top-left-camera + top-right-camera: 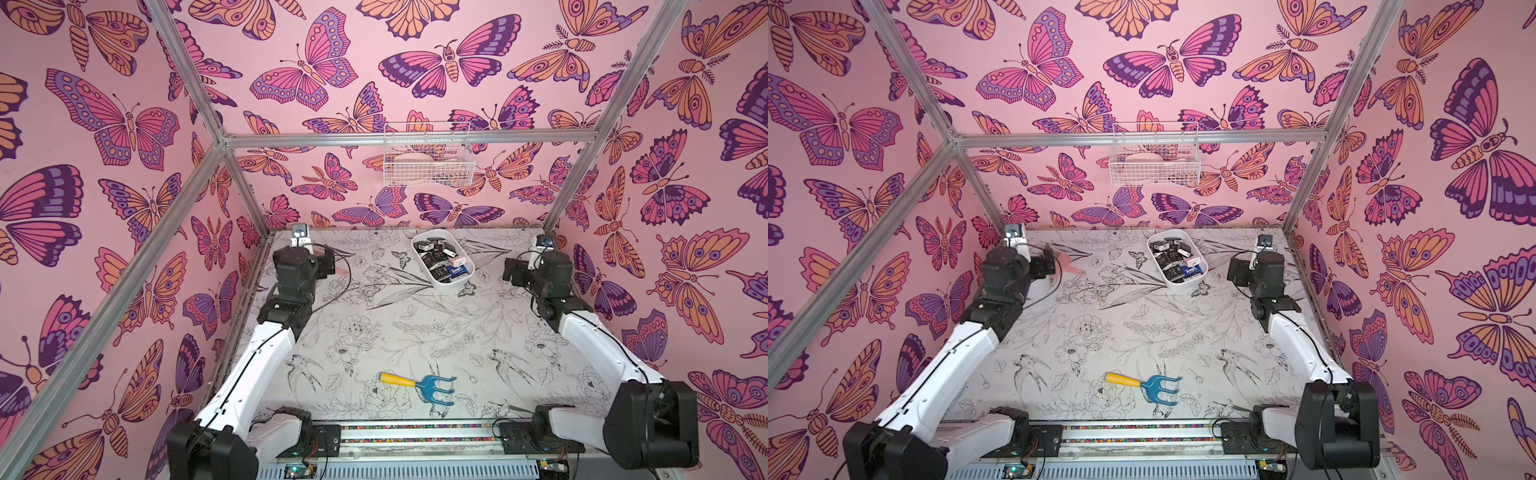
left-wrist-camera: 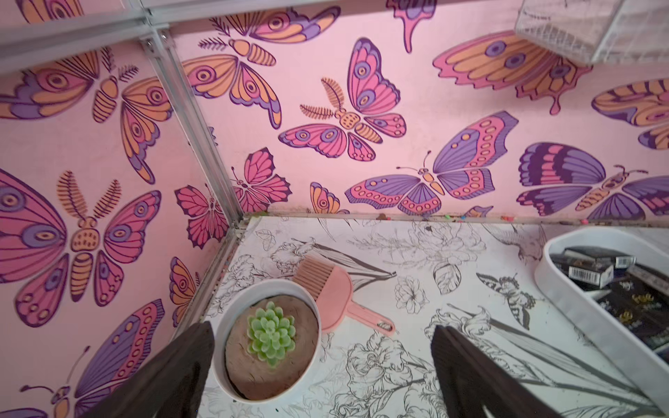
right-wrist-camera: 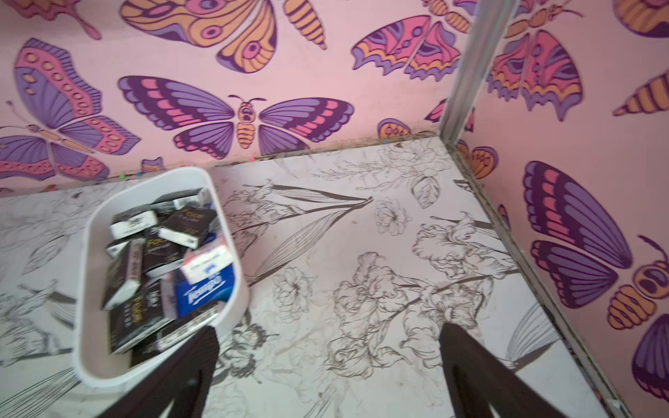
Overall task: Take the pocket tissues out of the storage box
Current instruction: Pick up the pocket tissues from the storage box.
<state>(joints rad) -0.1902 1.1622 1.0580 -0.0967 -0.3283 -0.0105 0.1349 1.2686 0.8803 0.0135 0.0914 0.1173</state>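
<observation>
In the storage box (image 3: 87, 253), heaped pocket tissues (image 3: 159, 260): likely light, squashy, slick-wrapped. Best pinched across the narrow sides of a tilted one. Left and right jaws spread, empty.

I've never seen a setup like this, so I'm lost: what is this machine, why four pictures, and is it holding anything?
It is a robot with two arms, a left arm and a right arm. Each ends in two jaws, like a pincer. Two pictures look down from one camera head overhead; the other two come from a camera on each wrist, where the dark prongs are that arm's jaws. On the table are a white storage box full of pocket tissues, a blue rake, a potted succulent and a pink comb-like scoop. A wire basket hangs on the back wall. Both pairs of jaws are open and hold nothing.
</observation>
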